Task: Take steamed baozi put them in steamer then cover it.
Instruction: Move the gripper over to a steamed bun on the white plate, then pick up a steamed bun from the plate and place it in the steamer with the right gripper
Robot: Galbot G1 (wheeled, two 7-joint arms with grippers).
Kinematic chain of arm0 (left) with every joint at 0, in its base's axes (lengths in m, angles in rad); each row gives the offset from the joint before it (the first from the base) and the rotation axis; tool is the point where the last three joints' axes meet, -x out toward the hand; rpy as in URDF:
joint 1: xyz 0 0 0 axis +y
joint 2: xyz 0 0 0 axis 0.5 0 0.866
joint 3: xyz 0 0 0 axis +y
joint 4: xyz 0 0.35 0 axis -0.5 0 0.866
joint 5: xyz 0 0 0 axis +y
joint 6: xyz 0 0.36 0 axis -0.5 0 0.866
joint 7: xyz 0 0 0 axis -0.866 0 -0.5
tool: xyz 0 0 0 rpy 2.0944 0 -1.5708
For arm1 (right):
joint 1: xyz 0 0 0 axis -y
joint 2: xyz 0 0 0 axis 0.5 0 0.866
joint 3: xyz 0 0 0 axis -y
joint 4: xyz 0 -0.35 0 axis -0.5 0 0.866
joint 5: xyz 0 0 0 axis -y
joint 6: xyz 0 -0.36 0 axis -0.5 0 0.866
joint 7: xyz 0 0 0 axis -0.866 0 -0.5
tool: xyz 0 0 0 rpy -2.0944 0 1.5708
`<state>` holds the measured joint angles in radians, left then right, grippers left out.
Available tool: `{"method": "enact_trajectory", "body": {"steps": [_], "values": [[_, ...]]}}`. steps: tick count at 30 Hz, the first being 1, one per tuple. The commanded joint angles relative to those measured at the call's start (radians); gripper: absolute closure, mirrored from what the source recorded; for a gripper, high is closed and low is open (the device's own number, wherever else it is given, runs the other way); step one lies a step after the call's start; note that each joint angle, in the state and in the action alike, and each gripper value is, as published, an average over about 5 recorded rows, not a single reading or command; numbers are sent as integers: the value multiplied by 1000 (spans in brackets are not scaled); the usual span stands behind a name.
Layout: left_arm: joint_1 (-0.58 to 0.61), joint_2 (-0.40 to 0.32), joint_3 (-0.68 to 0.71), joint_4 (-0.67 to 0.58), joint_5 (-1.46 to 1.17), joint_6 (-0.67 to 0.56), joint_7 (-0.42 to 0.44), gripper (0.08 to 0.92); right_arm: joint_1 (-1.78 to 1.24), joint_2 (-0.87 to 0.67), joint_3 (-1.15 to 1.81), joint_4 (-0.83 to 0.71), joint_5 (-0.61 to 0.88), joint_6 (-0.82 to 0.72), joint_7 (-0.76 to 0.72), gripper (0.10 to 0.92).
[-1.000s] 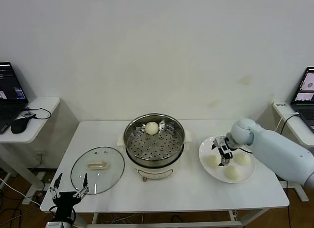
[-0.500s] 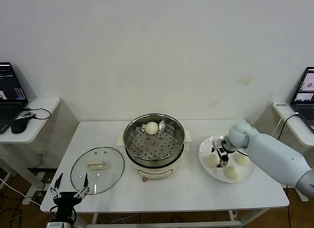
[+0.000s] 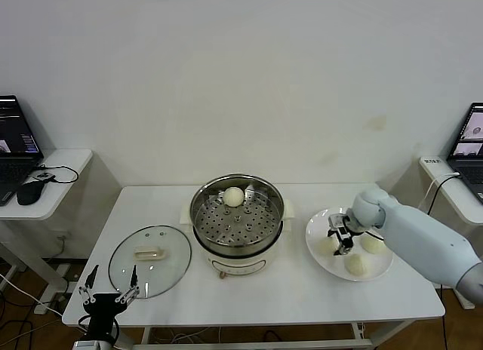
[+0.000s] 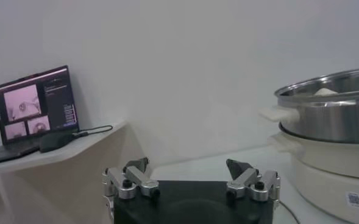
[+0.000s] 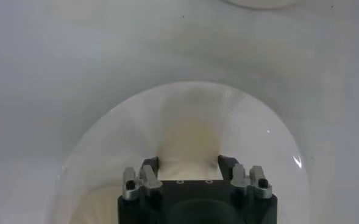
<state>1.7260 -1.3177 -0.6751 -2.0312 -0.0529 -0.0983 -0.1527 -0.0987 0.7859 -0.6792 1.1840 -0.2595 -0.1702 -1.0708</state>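
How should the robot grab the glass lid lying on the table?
Grip the cream handle at the middle of the glass lid, coming straight down from above. The lid lies flat, handle up, and that raised oblong bar is likely the only part narrow enough for fingers to close across.

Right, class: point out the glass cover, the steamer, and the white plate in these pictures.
cover [image 3: 150, 261]: head view, on the glass beside its cream handle.
steamer [image 3: 237, 220]: head view, on the perforated tray inside the pot.
white plate [image 3: 314, 231]: head view, on the bare rim nearest the steamer.
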Motion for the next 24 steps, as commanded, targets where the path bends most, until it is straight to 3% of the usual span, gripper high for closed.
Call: {"method": "enact_trajectory", "body": {"steps": [1,12,24], "values": [[1,2,1,-6,2,0,-1,177,50,-34,-6,38,39,-2,-8,454],[-3,14,10,-20,2,4,0,177,455,-113,-194,175,280,-73,-16,453],[-8,20,14,-23,7,7,1,177,712,158,-405,242,592,-246,98,436]]}}
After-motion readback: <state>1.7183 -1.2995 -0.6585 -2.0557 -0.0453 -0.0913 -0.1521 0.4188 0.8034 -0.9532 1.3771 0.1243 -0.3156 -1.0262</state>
